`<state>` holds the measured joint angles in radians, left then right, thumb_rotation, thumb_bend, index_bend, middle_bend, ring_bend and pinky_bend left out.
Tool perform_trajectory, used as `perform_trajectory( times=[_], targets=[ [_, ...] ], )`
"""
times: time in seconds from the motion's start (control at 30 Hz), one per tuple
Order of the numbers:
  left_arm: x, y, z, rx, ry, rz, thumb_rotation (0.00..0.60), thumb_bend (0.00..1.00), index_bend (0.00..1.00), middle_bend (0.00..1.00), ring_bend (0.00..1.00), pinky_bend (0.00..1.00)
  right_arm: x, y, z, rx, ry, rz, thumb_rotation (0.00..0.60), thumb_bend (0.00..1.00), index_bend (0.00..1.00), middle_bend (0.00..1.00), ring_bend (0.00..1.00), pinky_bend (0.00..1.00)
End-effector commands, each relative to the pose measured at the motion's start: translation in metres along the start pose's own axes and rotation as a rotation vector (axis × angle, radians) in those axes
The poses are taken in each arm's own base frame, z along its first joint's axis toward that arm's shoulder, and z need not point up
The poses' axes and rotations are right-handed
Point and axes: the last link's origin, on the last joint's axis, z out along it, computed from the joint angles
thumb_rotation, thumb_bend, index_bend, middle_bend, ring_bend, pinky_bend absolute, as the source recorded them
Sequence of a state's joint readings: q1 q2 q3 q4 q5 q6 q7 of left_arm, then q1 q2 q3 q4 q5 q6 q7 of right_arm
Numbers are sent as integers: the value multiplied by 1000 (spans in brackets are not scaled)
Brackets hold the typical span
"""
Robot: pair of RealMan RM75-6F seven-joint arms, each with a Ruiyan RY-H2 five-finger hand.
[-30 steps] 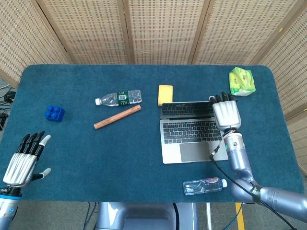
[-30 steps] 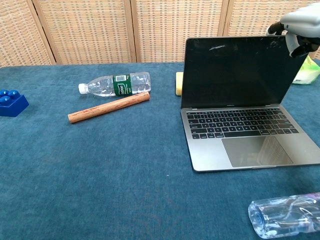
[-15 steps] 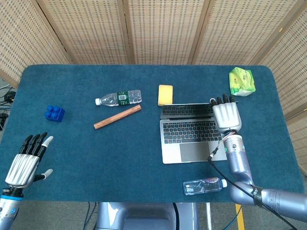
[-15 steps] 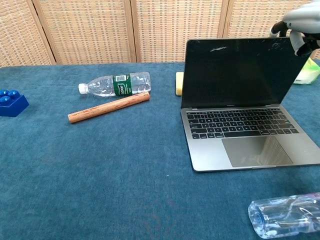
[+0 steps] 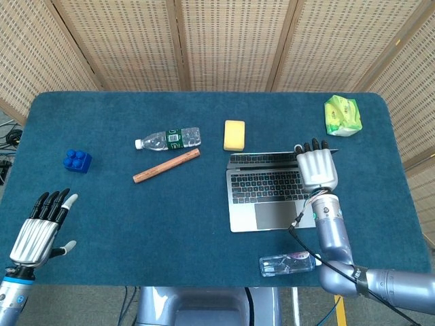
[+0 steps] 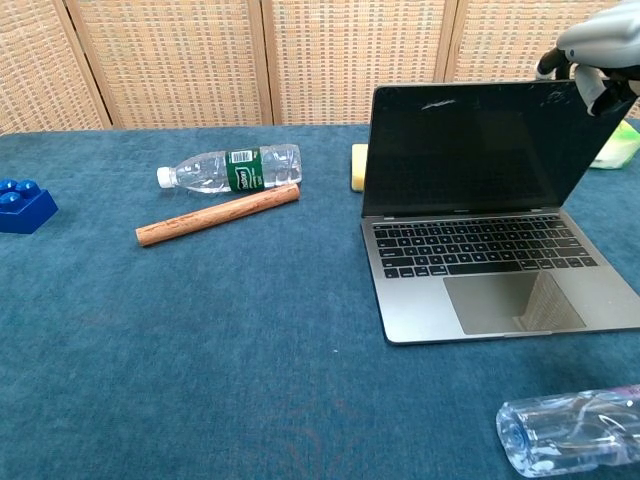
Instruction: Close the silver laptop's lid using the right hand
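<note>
Right hand [image 5: 317, 168] resting, fingers hooked, over open silver laptop's [image 6: 480, 215] lid top; left hand [image 5: 37, 231] spread, holding nothing.

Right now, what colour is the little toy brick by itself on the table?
The toy brick is blue; the head view shows it best.

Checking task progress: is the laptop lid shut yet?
No, open: the laptop screen stands raised; the right hand is at its top edge.

Teal felt table cover [image 5: 136, 217]; silver laptop [image 5: 268, 190], black screen; blue toy brick [image 5: 77, 161]; yellow sponge [image 5: 234, 134]; green packet [image 5: 342, 115].
</note>
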<state>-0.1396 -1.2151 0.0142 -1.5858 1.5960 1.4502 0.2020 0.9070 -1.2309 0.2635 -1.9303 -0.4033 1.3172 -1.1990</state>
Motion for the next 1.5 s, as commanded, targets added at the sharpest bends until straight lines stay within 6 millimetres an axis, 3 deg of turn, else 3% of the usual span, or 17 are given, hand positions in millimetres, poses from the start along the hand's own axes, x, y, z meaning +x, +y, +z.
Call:
perform_trajectory(
  times=[0.03,1.2,1.5],
  targets=[
    [1,0,0,1,4,-2,600,67,0,0,0,0,4,-2,-3,-6,-8,-11,600,1000,211,235,138,170],
    [-2,4,-2,-17,-6,2,600,67,0,0,0,0,-7,4,-30,-13,-84,-4,600,1000,211,237,137,182],
    [-3,6,-2,-24,-10,7,600,67,0,0,0,0,-19,11,-36,-20,-126,10,600,1000,211,236,137,188]
  ],
)
